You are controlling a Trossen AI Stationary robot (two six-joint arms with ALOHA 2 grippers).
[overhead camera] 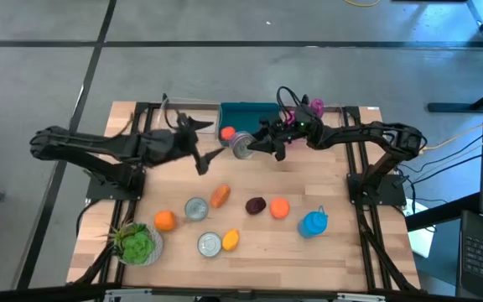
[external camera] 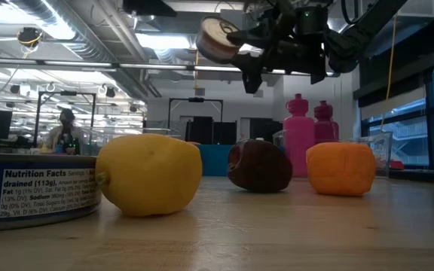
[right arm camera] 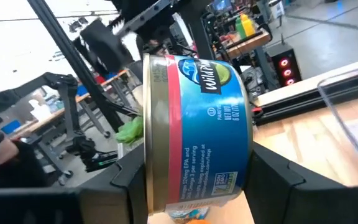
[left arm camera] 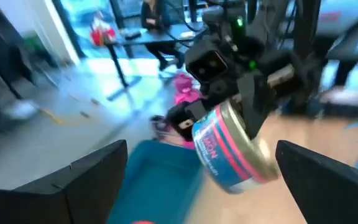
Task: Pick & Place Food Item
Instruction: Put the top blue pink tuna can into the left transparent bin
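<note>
Wood-plank table (overhead camera: 342,252); right end effector (overhead camera: 254,147) grips round metal can (overhead camera: 242,145); left end effector (overhead camera: 210,159) open.

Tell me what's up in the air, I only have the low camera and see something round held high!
Observer: That is a tuna can, blue with a pink band. The right gripper is shut on its sides.
Operator: Is it over the table?
Observer: Yes. From above it hangs near the table's far edge, right beside a teal bin.
Operator: Is anything in the bin?
Observer: One orange-red thing shows in its corner; I cannot tell what it is.
Operator: Where is the other arm?
Observer: The left gripper is open, just left of the can and facing it, holding nothing.
</note>
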